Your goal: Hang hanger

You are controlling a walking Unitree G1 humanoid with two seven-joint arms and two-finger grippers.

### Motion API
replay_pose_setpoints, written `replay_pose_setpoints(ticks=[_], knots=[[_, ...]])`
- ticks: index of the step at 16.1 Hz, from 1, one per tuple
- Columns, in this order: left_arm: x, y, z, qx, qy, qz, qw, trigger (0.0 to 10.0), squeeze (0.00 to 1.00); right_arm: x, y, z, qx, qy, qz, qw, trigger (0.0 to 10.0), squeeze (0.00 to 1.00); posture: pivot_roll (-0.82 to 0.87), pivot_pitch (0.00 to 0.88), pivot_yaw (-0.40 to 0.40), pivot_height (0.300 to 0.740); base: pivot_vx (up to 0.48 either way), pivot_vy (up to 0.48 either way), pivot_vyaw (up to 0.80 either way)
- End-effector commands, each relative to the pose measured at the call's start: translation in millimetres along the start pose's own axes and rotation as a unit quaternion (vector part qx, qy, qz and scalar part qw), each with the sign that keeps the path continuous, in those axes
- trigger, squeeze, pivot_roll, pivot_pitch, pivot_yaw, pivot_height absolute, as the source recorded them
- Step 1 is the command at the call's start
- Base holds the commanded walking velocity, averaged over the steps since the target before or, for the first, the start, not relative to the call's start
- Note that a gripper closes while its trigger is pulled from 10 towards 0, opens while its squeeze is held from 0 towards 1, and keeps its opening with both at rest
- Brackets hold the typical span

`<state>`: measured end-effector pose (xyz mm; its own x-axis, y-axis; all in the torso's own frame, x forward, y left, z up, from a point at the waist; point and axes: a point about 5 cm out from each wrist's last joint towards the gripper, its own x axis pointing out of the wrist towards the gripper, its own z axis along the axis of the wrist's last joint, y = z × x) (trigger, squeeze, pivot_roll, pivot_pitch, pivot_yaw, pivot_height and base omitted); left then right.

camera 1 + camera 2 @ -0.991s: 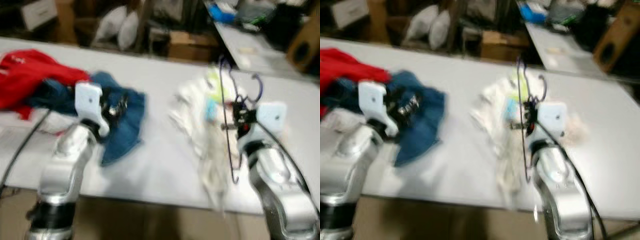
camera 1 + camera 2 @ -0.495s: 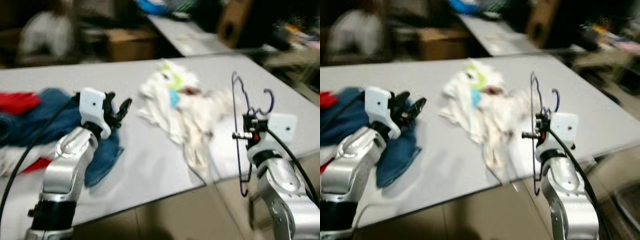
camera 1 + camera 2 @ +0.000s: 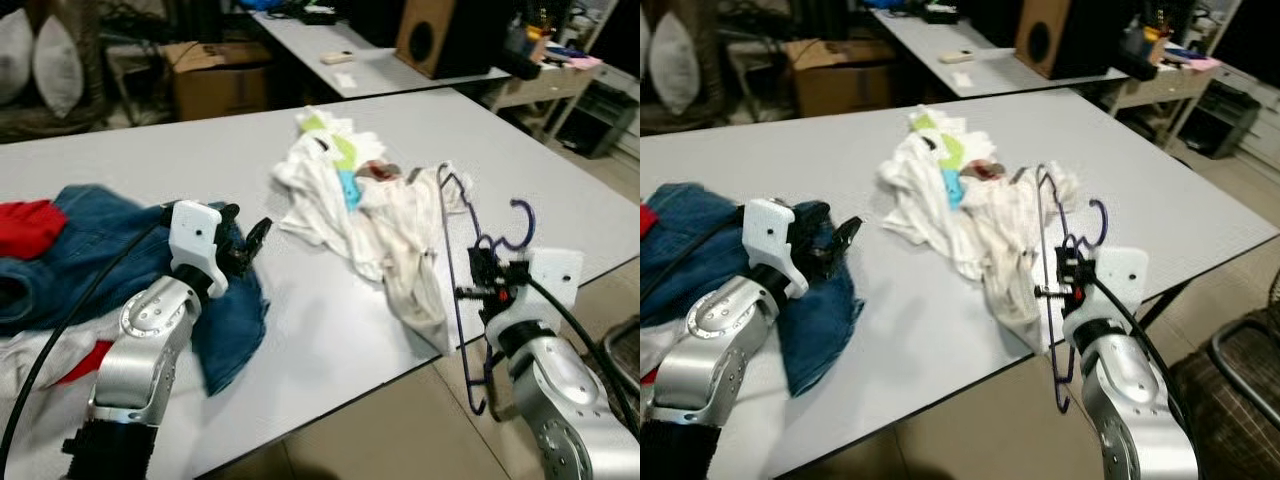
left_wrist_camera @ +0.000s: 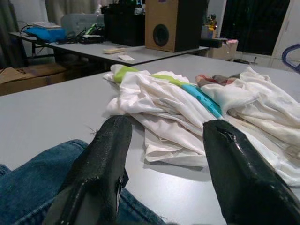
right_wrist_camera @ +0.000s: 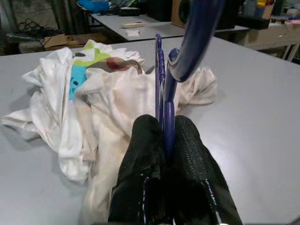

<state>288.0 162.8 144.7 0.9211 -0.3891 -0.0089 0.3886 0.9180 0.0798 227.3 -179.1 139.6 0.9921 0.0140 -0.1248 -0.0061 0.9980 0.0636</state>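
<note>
Purple wire hanger (image 3: 452,270) stands upright in the right gripper (image 3: 487,283), just past the near edge of the grey table (image 3: 330,340) at the robot's right side. Its hook (image 3: 518,222) curls upward beside the white wrist block, and its lower loop hangs below the level of the table top, over the tan floor (image 3: 400,440). In the right wrist view the 2 black fingers (image 5: 187,154) are pressed together on the hanger's thin wires, pinching it between them, with the hook's thicker curve rising close to the lens.

Just beyond the hanger lies a crumpled heap of white clothes (image 3: 370,210) with light green and turquoise patches, part of it drooping over the table's near edge.

Left gripper (image 3: 245,245) rests low over the table at the edge of a blue denim garment (image 3: 110,240); its 2 fingers (image 4: 105,164) are spread apart with nothing between them, pointing toward the white heap. A red garment (image 3: 25,225) lies against the denim at the far left.

Behind the table stand a second grey table (image 3: 380,70), a wooden speaker box (image 3: 450,35), a cardboard box (image 3: 215,75) and 2 white pillows (image 3: 40,60).
</note>
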Motion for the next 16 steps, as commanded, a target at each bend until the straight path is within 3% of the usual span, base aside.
replay_pose_setpoints(ticks=[1, 3, 8, 10, 13, 14, 15, 16], knots=[[1.0, -10.3, 1, -0.001, -0.006, -0.024, 1.000, 10.0, 0.00, -0.6, -9.1, 3, 0.001, -0.014, -0.018, 1.000, 10.0, 0.00, -0.02, 0.000, -0.046, 0.740, 0.270, 0.000, 0.00], [0.6, -11.8, 0, -0.003, -0.006, -0.027, 1.000, 10.0, 0.00, -0.7, -8.2, 4, 0.000, -0.018, -0.015, 1.000, 10.0, 0.00, -0.03, 0.000, -0.039, 0.740, 0.294, 0.000, 0.00], [6.8, -19.0, 1, -0.006, -0.015, -0.041, 0.999, 10.0, 0.00, -5.1, -17.7, 6, -0.012, -0.030, -0.030, 0.999, 10.0, 0.00, -0.05, 0.000, -0.023, 0.740, 0.315, 0.000, -0.78], [8.2, -22.5, 0, -0.008, -0.015, -0.043, 0.999, 10.0, 0.00, -7.3, -22.0, 7, -0.017, -0.034, -0.028, 0.999, 10.0, 0.00, -0.05, 0.000, -0.030, 0.740, 0.319, 0.000, -0.23], [6.3, -24.5, 2, -0.008, -0.024, -0.046, 0.999, 10.0, 0.00, -5.9, -23.7, 6, -0.027, -0.029, 0.006, 0.999, 10.0, 0.00, -0.05, 0.000, -0.036, 0.740, 0.208, 0.000, 0.00], [4.3, -21.9, 4, 0.000, -0.030, -0.058, 0.998, 10.0, 0.00, -6.2, -25.8, 9, -0.042, -0.027, 0.053, 0.997, 10.0, 0.00, -0.05, 0.000, -0.038, 0.740, 0.000, 0.000, 0.00], [3.2, -17.5, 8, 0.001, -0.042, -0.066, 0.997, 10.0, 1.00, -8.6, -29.9, 13, -0.054, -0.026, 0.088, 0.994, 10.0, 0.00, -0.05, 0.000, -0.039, 0.740, 0.000, 0.000, 0.00], [2.4, -14.8, 13, 0.017, -0.050, -0.090, 0.995, 10.0, 1.00, -12.6, -34.8, 16, -0.062, -0.023, 0.117, 0.991, 10.0, 0.00, -0.05, 0.000, -0.040, 0.740, 0.000, 0.000, 0.00]])
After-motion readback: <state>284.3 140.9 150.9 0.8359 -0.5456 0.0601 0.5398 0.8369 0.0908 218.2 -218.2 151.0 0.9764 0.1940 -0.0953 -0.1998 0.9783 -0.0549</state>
